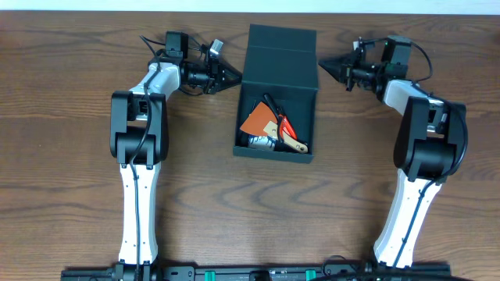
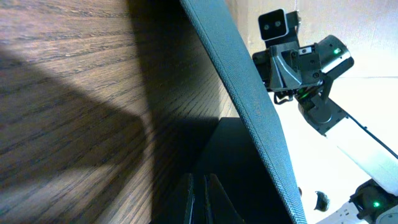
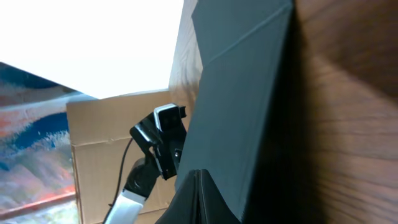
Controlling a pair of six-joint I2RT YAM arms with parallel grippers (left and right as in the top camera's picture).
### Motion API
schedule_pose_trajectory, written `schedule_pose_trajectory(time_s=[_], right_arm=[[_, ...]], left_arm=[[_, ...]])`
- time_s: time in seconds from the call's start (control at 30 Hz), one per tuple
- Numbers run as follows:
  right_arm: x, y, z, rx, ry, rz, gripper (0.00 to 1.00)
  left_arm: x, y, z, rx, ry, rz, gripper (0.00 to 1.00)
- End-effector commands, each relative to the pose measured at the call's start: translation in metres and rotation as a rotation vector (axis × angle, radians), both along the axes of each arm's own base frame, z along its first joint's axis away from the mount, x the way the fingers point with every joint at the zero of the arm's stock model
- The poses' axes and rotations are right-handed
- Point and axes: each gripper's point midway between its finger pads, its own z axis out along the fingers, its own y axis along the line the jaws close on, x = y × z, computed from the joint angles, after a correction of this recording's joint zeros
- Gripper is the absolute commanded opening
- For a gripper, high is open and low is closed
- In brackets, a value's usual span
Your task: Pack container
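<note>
The dark teal-black container (image 1: 293, 117) stands at the table's middle back, its flap lid (image 1: 280, 58) raised behind the opening. Inside lie an orange piece (image 1: 259, 121), a red tool and a light-handled tool (image 1: 291, 143). My left gripper (image 1: 234, 76) is shut and empty, its tip right at the box's left side near the lid. My right gripper (image 1: 325, 64) is shut and empty, its tip at the lid's right edge. The left wrist view shows the shut fingers (image 2: 200, 202) beside the box wall (image 2: 249, 93). The right wrist view shows shut fingers (image 3: 198, 199) against the lid (image 3: 239, 93).
Both arms reach in from the sides along the far part of the wooden table (image 1: 78, 203). A cardboard box (image 3: 99, 143) stands beyond the table in the right wrist view.
</note>
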Motion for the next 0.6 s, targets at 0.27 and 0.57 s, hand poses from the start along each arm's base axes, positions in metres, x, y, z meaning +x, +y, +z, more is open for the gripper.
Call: schedule_pose_trajectory(time_s=[0.27,0.57], right_arm=[[-0.012,-0.022,-0.024,0.017,0.181,-0.061,0.01],[-0.02,-0.014,-0.036,-0.025,0.222,-0.051,0.01]], left_arm=[[-0.002,0.0,-0.017,0.015,0.034,0.005,0.06],[-0.001,0.001,-0.019,0.026,0.04,0.013,0.05]])
